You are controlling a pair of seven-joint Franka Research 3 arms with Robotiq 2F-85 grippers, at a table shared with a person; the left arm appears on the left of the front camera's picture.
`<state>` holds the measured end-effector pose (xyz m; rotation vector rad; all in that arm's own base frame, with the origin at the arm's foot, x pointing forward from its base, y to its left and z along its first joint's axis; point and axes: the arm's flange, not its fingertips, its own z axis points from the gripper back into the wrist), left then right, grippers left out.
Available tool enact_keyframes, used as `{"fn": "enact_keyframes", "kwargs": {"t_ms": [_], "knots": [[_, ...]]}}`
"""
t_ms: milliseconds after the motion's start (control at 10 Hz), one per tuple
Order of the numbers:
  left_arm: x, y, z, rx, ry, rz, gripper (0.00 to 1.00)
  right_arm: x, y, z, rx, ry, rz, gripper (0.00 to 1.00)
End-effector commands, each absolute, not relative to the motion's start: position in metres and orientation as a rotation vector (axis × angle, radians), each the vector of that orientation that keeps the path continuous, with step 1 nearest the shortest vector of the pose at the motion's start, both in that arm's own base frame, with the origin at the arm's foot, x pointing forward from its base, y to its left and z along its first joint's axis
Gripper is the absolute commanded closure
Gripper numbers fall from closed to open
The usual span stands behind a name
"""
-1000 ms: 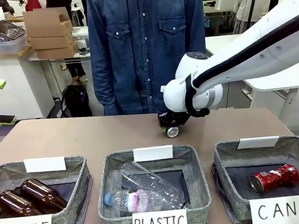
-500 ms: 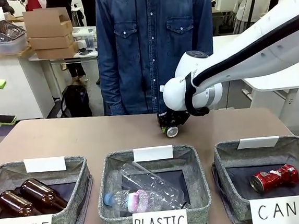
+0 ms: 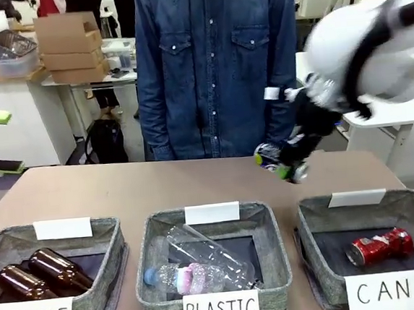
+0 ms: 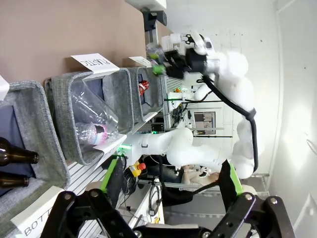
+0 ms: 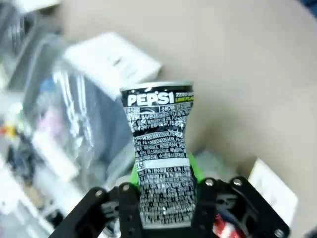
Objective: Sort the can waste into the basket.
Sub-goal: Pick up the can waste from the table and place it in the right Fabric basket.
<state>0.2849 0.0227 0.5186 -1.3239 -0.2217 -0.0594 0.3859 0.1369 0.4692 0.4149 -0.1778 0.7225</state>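
Note:
A dented dark can (image 3: pixel 279 164) hangs in the air over the table, behind the gap between the PLASTIC and CAN baskets, with my right gripper (image 3: pixel 289 161) shut on it. In the right wrist view the dark can (image 5: pixel 161 153) stands upright between the green pads. A red can (image 3: pixel 379 246) lies on its side inside the grey basket (image 3: pixel 315 211) signed "CAN" at the front right. My left gripper (image 4: pixel 172 168) is open and holds nothing, off to the side of the baskets. It looks along the row, where the red can (image 4: pixel 143 87) shows in the far basket.
The middle basket (image 3: pixel 150 236) signed "PLASTIC" holds clear plastic bottles. The left basket (image 3: pixel 112 232) signed "BOTTLE" holds two brown glass bottles. A person in a denim shirt (image 3: pixel 213 60) stands at the far side of the table. Bare tabletop (image 3: pixel 123 188) lies behind the baskets.
My right arm has lifted the dark can off the table and swung it right and toward the CAN basket; it shows motion blur. The left gripper stays open.

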Motion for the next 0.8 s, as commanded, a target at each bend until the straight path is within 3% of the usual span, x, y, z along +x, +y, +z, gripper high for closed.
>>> {"fn": "enact_keyframes", "kwargs": {"t_ms": [0, 100, 600, 700], "knots": [[0.283, 0.023, 0.518, -1.327, -0.225, -0.075, 0.00, 0.328, 0.064, 0.487, 0.472, -0.071, 0.806, 0.76], [0.283, 0.023, 0.518, -1.327, -0.225, -0.075, 0.00, 0.314, 0.044, 0.481, 0.399, -0.021, 0.791, 0.76], [0.283, 0.023, 0.518, -1.327, -0.225, -0.075, 0.00, 0.294, 0.023, 0.463, 0.454, -0.082, 0.715, 0.76], [0.283, 0.023, 0.518, -1.327, -0.225, -0.075, 0.00, 0.293, 0.023, 0.461, 0.454, -0.082, 0.714, 0.20]]}}
